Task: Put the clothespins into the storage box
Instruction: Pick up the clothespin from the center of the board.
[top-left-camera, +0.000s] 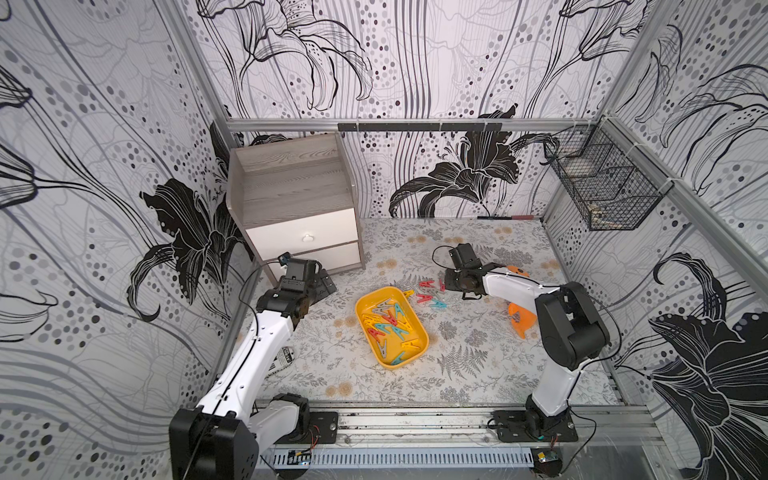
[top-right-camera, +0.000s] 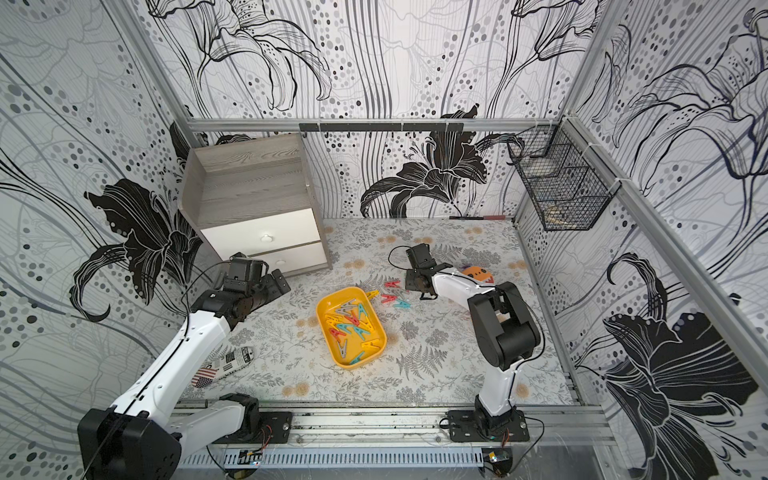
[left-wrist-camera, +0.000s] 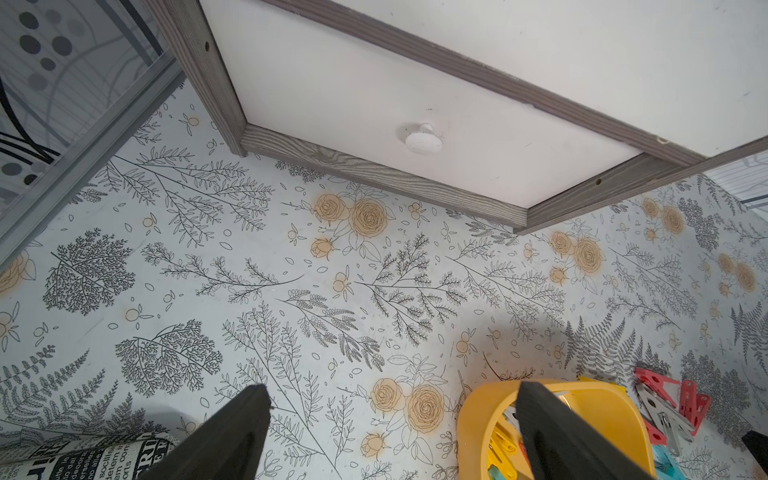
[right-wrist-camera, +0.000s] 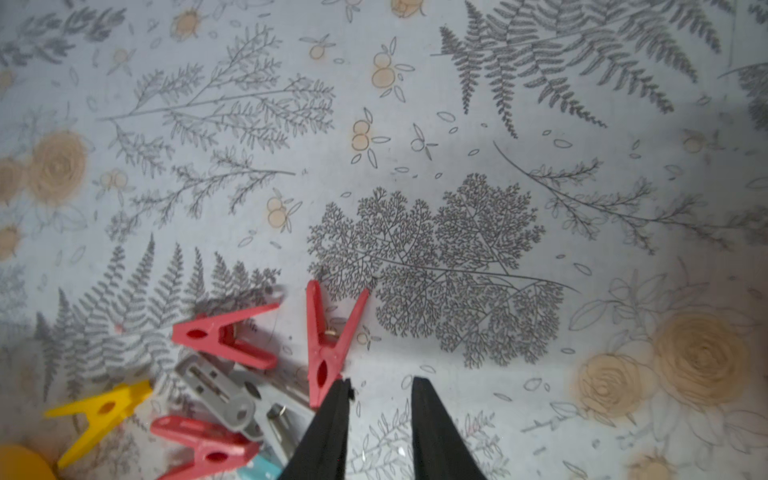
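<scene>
The yellow storage box (top-left-camera: 424, 332) (top-right-camera: 322, 307) lies mid-table with several clothespins (top-left-camera: 390, 320) in it. A loose cluster of red, grey, teal and yellow clothespins (top-left-camera: 428, 296) (top-right-camera: 392, 297) rests just behind its far right corner. My right gripper (top-left-camera: 444, 286) (right-wrist-camera: 380, 380) hovers low beside that cluster, open by a narrow gap with nothing between its fingers. One finger stands right against a red clothespin (right-wrist-camera: 328, 345). My left gripper (top-left-camera: 325, 283) (left-wrist-camera: 392, 386) is open wide over bare table, left of the box (left-wrist-camera: 473, 419).
The grey wood drawer cabinet (top-left-camera: 299, 208) stands at the back left, close to my left gripper. A black wire basket (top-left-camera: 606, 187) hangs on the right wall. Orange objects (top-left-camera: 521, 320) lie by my right arm. A newspaper-print bundle (top-right-camera: 237, 357) lies front left.
</scene>
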